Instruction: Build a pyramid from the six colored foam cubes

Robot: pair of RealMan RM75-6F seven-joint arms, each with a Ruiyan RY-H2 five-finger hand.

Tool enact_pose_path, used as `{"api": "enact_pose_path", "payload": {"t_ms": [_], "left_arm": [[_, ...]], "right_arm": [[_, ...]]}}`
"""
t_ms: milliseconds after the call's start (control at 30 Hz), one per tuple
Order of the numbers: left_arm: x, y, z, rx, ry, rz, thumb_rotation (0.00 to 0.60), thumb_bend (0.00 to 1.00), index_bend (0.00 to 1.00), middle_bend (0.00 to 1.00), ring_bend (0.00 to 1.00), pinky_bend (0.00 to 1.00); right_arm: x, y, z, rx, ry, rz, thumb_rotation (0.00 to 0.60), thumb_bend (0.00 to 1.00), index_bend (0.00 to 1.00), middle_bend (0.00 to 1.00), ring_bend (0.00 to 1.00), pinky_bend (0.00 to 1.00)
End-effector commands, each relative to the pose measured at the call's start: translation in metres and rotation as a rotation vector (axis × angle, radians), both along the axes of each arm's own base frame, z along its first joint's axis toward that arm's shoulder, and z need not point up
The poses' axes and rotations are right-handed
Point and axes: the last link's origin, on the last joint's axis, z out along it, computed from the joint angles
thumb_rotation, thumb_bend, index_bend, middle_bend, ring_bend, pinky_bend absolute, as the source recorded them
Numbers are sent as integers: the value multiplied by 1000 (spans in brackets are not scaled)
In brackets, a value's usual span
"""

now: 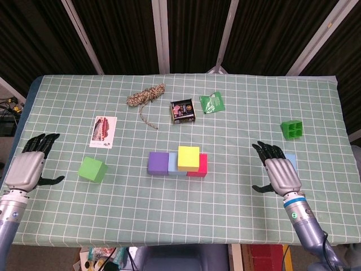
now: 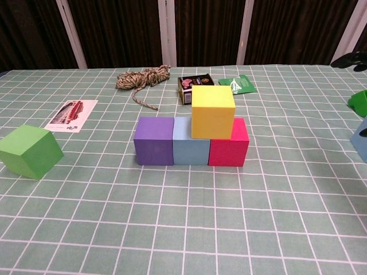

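A yellow foam cube (image 2: 213,111) is seated on the light-blue (image 2: 191,141) and red foam cubes (image 2: 230,143) beside a purple foam cube (image 2: 153,140); both the left hand (image 1: 28,168) and right hand (image 1: 279,172) are held open, grasping nothing.

Bench (image 1: 237,121) under green checked cloth. Resting on it: row of purple cube (image 1: 158,163), light blue cube (image 2: 192,148), red cube (image 2: 229,150), touching side by side; green cube (image 1: 92,169) apart at left; another blue cube (image 2: 361,138) at right; twine bundle (image 1: 146,96), printed card (image 1: 103,131), small black box (image 1: 182,111), green packet (image 1: 212,103), green four-cell tray (image 1: 292,129).
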Motion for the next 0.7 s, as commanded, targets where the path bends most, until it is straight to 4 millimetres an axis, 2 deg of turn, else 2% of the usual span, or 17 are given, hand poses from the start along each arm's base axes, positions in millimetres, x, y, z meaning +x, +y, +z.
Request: {"api": "enact_pose_path", "payload": {"t_ms": [33, 167, 433, 700], "left_arm": [[7, 22, -4, -90, 135, -55, 600, 90, 0, 102, 0, 6], [10, 34, -14, -156, 199, -71, 600, 51, 0, 134, 0, 15], [13, 47, -39, -229, 281, -97, 600, 49, 5, 246, 0, 48], [10, 46, -50, -261, 314, -92, 600, 49, 7, 240, 0, 48]], "right_arm": [[0, 0, 2, -3, -25, 9, 600, 127, 0, 0, 0, 0], [3, -1, 7, -16, -56, 21, 600, 128, 0, 0, 0, 0], [1, -2, 6, -7, -103, 7, 600, 127, 0, 0, 0, 0], [2, -1, 5, -13, -125, 7, 600, 127, 0, 0, 0, 0]]}}
